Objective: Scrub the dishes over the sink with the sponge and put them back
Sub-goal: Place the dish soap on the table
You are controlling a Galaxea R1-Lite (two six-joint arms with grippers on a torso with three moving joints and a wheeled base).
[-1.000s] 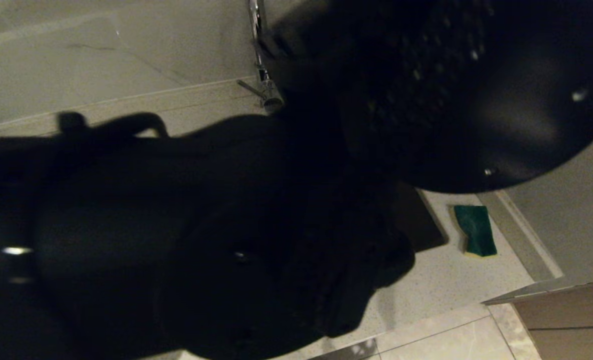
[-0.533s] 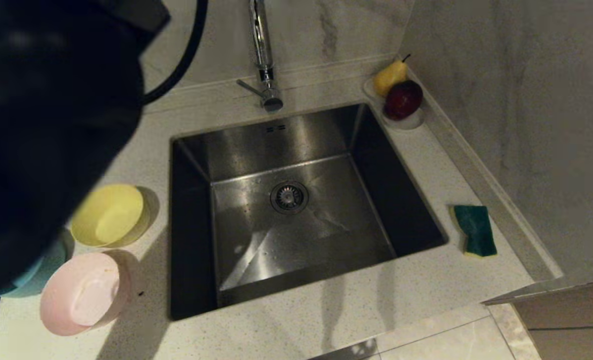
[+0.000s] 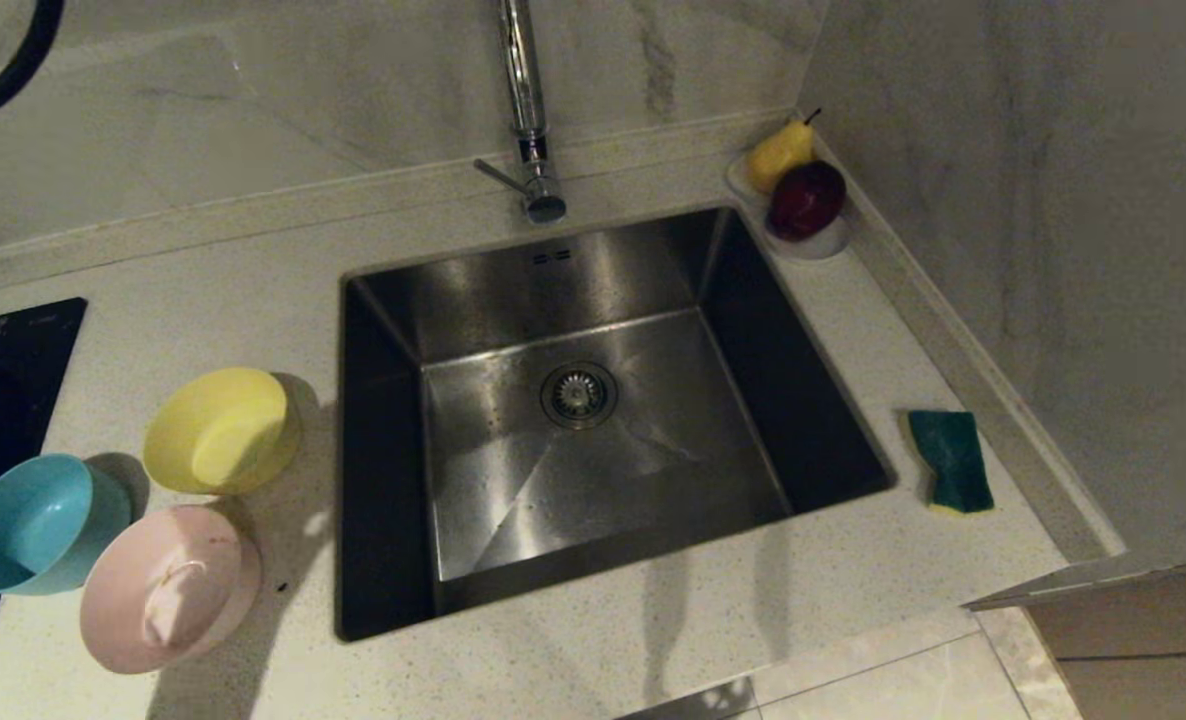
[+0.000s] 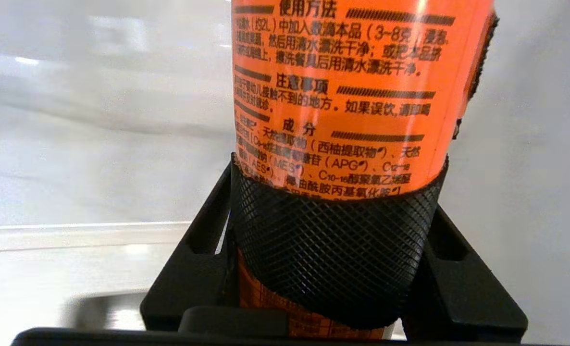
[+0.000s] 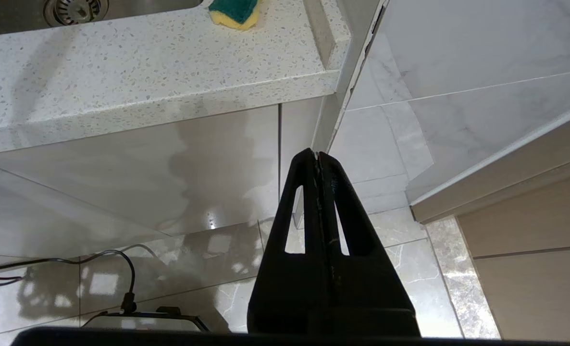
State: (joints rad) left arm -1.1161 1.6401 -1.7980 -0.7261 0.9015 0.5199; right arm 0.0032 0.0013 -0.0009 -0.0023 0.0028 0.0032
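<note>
Three dishes stand on the counter left of the sink (image 3: pixel 553 270): a yellow bowl (image 3: pixel 218 430), a light blue bowl (image 3: pixel 28 520) and a pale pink bowl (image 3: pixel 168 590) with small brownish marks inside. The sponge (image 3: pixel 951 460), green face up, lies on the counter right of the sink and also shows in the right wrist view (image 5: pixel 234 9). My left gripper (image 4: pixel 335 230) is out of the head view. It is shut on an orange detergent bottle (image 4: pixel 342 96), held against a pale wall. My right gripper (image 5: pixel 317 154) hangs shut and empty in front of the counter's front edge, higher than the counter top.
A tall chrome tap (image 3: pixel 525 110) rises behind the sink. A small white dish with a pear and a red apple (image 3: pixel 798 190) sits in the back right corner. A black hob (image 3: pixel 3 350) lies at the far left. A black cable (image 3: pixel 3 70) crosses the top left corner.
My left arm, which filled the head view a second ago, has swung away up and to the left, out of that view. The sink and all three bowls now show.
</note>
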